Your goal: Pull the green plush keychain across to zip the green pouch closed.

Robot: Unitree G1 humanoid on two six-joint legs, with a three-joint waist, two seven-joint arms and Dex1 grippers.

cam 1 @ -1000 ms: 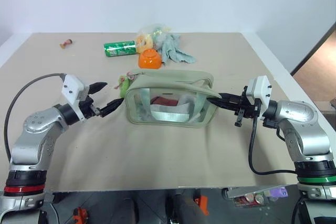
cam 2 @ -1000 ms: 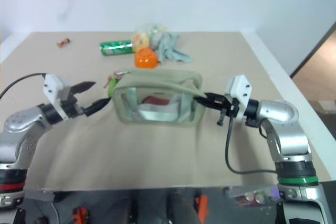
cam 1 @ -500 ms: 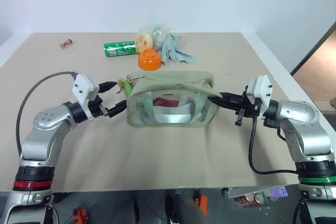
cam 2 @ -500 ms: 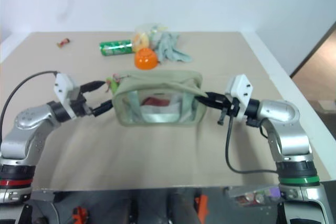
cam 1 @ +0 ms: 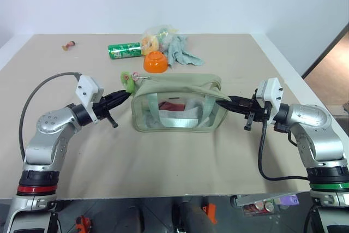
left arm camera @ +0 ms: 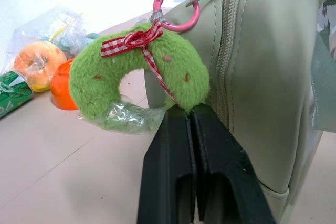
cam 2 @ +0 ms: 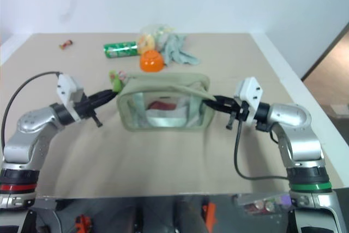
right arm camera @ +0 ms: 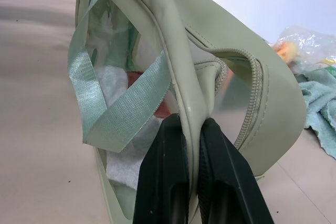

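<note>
Pulling well means the right gripper (cam 1: 233,103), pinched shut on the green pouch (cam 1: 180,105) at mid-table, anchors its end while the left gripper (cam 1: 124,94), clamped on the green plush keychain (left arm camera: 139,74) at the pouch's far-left corner, draws straight along the zipper.

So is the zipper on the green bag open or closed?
Open. The pouch gapes along its top, and in the right wrist view the zipper teeth curve apart. The plush keychain hangs at one end, not yet pulled across.
</note>
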